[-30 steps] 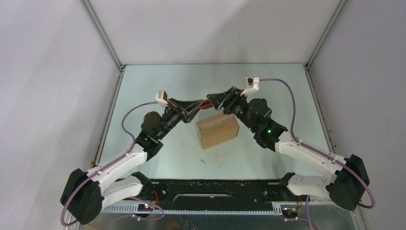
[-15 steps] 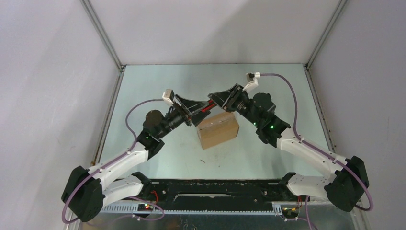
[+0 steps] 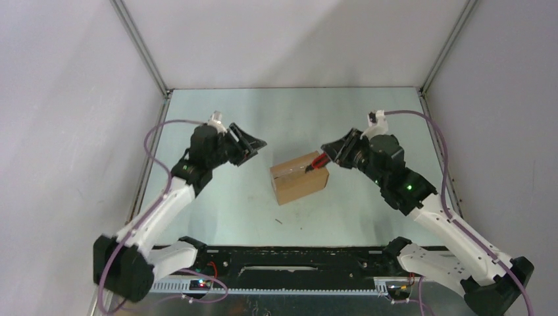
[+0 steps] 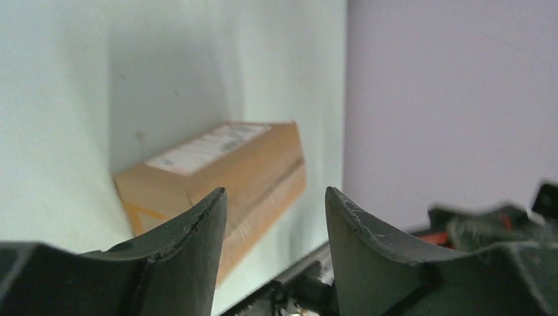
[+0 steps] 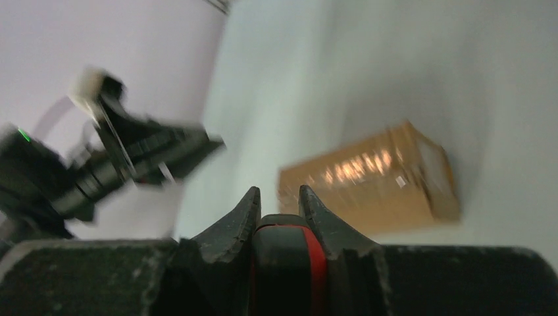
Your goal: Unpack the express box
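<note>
Top external view: express box sits mid-counter, long axis running left to right, right end angled slightly away. Right hand, clenched on red-handled knife, is nearer; the knife's end shows over the box's top, near the middle of the taped seam. Left hand released, empty, apart to the far left.

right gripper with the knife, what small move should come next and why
Probably ease the right gripper down so the knife tip meets the top of the box. The gripper is shut on the red handle, poised at the box's right end. The box is closed, and the left gripper is open, off to the left.
</note>
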Controlling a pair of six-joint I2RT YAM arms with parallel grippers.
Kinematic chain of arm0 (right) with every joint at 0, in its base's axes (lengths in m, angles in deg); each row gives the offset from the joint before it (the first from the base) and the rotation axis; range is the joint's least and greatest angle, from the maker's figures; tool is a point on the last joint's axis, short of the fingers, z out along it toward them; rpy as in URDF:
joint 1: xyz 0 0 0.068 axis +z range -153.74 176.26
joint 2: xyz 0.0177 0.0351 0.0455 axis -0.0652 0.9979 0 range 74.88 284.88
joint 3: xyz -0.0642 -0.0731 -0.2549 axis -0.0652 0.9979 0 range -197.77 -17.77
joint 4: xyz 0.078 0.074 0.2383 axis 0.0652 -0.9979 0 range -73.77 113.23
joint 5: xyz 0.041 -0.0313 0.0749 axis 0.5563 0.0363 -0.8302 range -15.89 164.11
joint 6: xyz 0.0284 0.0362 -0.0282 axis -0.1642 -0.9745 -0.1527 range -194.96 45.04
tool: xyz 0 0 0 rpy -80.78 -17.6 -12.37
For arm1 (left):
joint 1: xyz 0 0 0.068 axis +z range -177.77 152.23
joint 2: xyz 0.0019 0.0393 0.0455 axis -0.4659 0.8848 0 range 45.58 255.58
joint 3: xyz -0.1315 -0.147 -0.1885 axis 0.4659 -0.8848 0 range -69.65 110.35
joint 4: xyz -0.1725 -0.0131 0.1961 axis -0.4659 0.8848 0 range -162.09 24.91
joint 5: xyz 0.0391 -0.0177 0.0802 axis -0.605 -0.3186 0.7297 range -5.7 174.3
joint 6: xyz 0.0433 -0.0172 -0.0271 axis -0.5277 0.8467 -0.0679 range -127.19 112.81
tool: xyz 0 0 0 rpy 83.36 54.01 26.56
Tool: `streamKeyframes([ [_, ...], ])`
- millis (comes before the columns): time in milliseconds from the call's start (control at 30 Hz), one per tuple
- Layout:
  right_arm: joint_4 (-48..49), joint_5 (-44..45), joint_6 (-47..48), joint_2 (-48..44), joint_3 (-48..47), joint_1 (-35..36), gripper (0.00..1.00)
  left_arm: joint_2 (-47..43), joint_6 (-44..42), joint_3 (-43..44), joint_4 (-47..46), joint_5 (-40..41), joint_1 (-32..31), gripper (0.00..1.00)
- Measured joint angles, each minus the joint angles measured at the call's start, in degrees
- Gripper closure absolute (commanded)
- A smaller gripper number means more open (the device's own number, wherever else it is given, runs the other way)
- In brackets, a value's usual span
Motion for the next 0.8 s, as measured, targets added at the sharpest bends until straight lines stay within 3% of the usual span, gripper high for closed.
streamKeyframes([
  [200, -18.84, 8.26, 1.22, -3.39, 0.15, 7.06, 1.00, 20.35, -7.04, 14.25, 7.67, 2.89, 1.01, 0.54],
  [367, -23.02, 10.64, 0.76, -4.00, 4.48, 8.22, 1.00, 30.34, -9.92, 17.14, 11.85, 3.80, 0.26, 0.62],
  [567, -21.11, 11.17, 2.08, 5.01, 7.15, 5.25, 1.00, 33.35, -11.56, 17.31, 14.10, 3.82, -3.04, 0.68],
  [800, -15.39, 11.37, 6.54, 13.79, 6.36, 0.61, 1.00, 30.23, -11.32, 13.27, 12.57, 3.93, -8.46, 0.69],
])
